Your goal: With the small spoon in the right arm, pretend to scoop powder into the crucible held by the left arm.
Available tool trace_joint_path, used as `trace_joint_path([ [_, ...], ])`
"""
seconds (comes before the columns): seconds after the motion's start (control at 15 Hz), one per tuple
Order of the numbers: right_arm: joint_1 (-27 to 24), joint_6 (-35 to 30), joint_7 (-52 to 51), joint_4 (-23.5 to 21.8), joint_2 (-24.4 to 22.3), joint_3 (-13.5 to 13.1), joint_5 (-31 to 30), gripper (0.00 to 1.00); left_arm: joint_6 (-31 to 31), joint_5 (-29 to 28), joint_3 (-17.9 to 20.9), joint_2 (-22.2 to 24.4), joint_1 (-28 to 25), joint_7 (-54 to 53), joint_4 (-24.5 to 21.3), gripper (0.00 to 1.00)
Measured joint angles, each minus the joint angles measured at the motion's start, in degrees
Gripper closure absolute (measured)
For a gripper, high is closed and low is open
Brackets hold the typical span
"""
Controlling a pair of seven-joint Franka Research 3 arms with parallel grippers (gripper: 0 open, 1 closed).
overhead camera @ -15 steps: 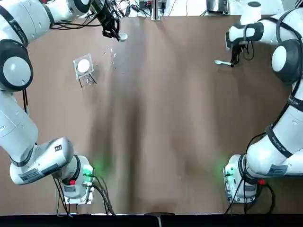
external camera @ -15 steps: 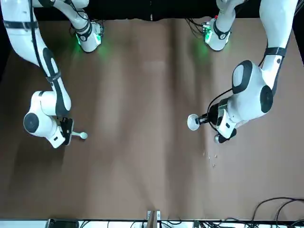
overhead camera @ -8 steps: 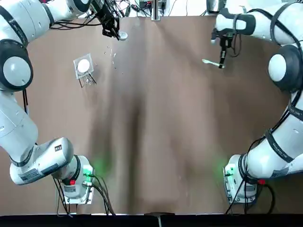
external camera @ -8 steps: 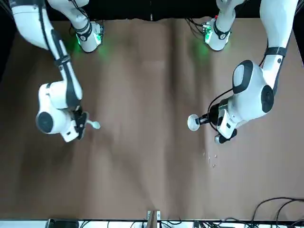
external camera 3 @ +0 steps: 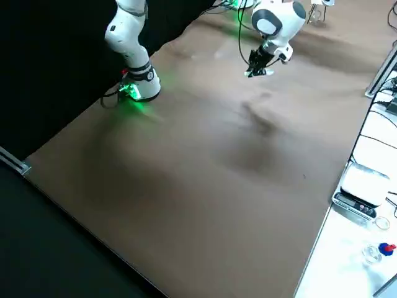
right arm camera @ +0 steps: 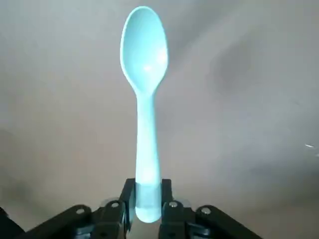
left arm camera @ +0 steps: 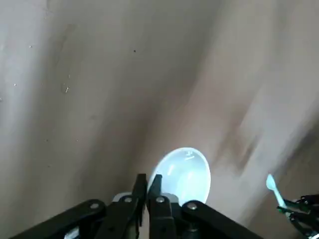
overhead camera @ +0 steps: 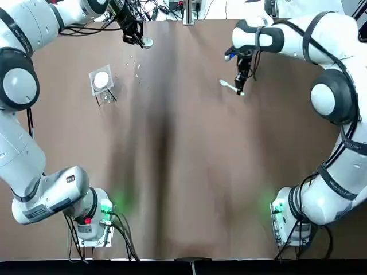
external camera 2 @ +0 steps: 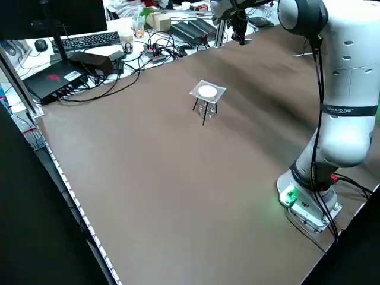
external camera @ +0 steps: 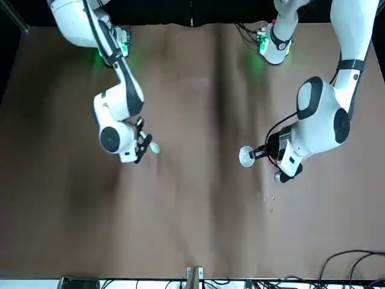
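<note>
Spoon (overhead camera: 228, 86), pinched in the right jaws, has moved closer to the crucible (overhead camera: 148, 42) gripped by the left jaws.

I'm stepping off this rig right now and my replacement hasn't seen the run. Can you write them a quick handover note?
Left gripper: shut on the crucible, at the far edge of the table, left of centre.
Right gripper: shut on the handle end of the small spoon, bowl pointing toward the left arm's side.
Done: both things are grasped.
Left: close the wide gap between the spoon and the crucible, then mime the scoop.
A white disc on a small stand sits apart, in neither gripper.
</note>
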State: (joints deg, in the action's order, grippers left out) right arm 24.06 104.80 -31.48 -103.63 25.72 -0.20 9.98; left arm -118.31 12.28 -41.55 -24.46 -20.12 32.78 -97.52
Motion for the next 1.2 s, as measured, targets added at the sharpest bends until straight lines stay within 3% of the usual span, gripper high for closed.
trace_joint_path([
  [0.27, 6.3, -0.6, 13.0, 3.3, 0.8, 0.0, 8.8, 0.76, 0.0, 0.0, 0.0, 0.0, 0.0, 0.0, 0.0, 0.94],
  [0.47, 9.2, -0.7, 20.6, 6.9, 4.1, 0.0, 12.6, 0.76, 0.0, 0.0, 0.0, 0.0, 0.0, 0.0, 0.0, 0.94],
  [0.8, 10.5, -0.7, 27.8, 10.1, 9.3, 0.0, 17.2, 0.76, 0.0, 0.0, 0.0, 0.0, 0.0, 0.0, 0.0, 0.94],
  [1.2, 12.5, -0.6, 34.7, 12.0, 11.1, 0.0, 21.3, 0.76, 0.0, 0.0, 0.0, 0.0, 0.0, 0.0, 0.0, 0.94],
])
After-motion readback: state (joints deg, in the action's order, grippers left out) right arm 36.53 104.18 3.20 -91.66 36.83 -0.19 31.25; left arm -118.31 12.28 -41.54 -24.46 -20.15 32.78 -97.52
